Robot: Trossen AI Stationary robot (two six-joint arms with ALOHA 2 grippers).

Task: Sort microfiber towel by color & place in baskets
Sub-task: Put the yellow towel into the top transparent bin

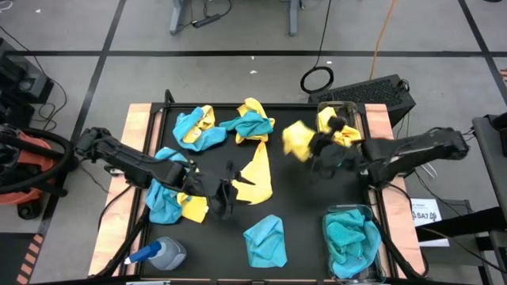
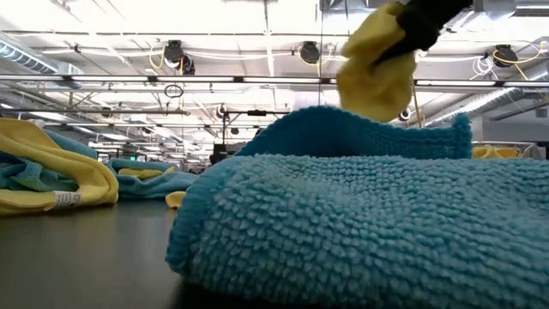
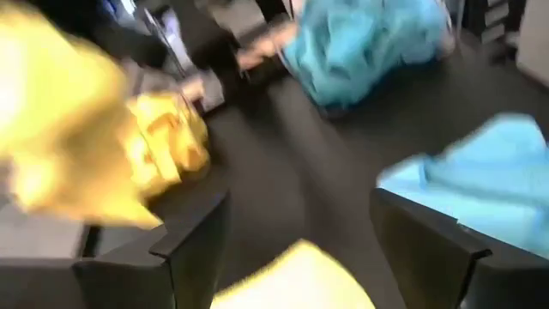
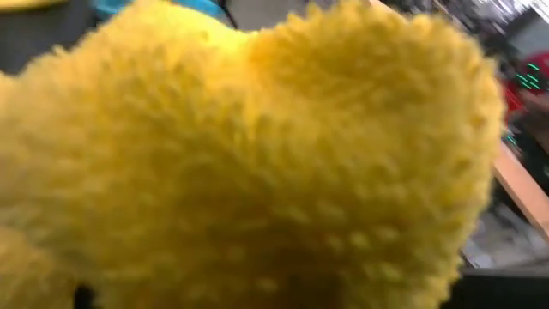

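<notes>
My right gripper (image 1: pixel 315 149) is shut on a yellow microfiber towel (image 1: pixel 296 140) in the air over the table's right half, beside the far right basket (image 1: pixel 358 112), which holds another yellow towel (image 1: pixel 329 120). The near right basket (image 1: pixel 372 255) holds teal towels (image 1: pixel 351 237). My left gripper (image 1: pixel 226 196) stands open over the middle of the table, above the edge of a long yellow towel (image 1: pixel 257 178) that lies flat; nothing is between its fingers (image 3: pixel 193 249). More teal and yellow towels (image 1: pixel 198 128) lie loose on the table. My right gripper holds the yellow towel by a bunched part (image 2: pixel 396 45), coming from the table's right and slanting down. The towel is lifted clear of the table and hangs in a wad (image 2: pixel 376 79) below the fingertips. In the right wrist view the cloth (image 4: pixel 257 163) hides the fingers.
Loose piles lie at the far middle (image 1: pixel 252 123), the near left (image 1: pixel 170 202) and the near middle, a teal towel (image 1: pixel 265 241) that fills the low view (image 2: pixel 360 223). A blue-capped spray bottle (image 1: pixel 162 253) lies at the near left corner.
</notes>
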